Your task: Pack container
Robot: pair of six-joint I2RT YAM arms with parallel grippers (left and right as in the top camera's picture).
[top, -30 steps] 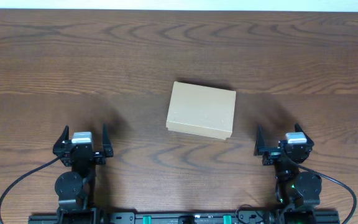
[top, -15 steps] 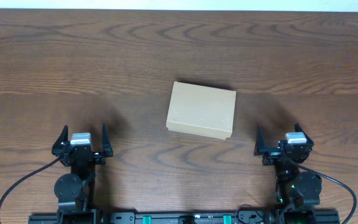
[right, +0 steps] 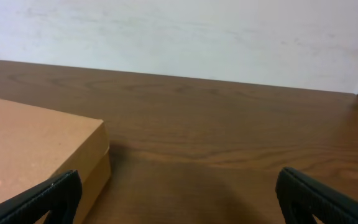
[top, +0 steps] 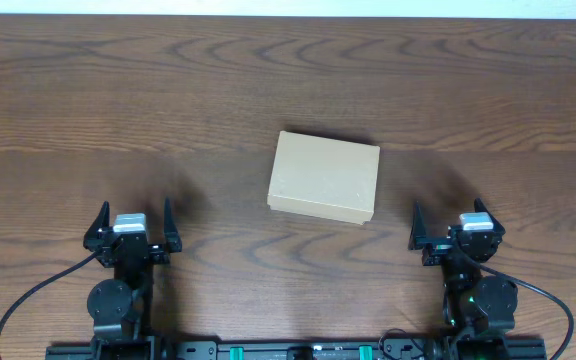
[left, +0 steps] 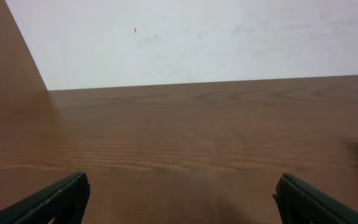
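The container (top: 324,177) is a plain tan cardboard box with its lid shut, lying flat at the middle of the wooden table. Its corner also shows at the left of the right wrist view (right: 36,155). My left gripper (top: 134,222) is open and empty near the front edge, well to the left of the box; its view (left: 179,199) shows bare wood, the white wall and the box's edge at the right. My right gripper (top: 451,222) is open and empty near the front edge, to the right of the box and a little nearer than it; its fingertips (right: 179,199) frame bare wood beside the box.
The wooden table (top: 168,100) ends at a white wall at the back (left: 197,37). No pens or cutters show in any view.
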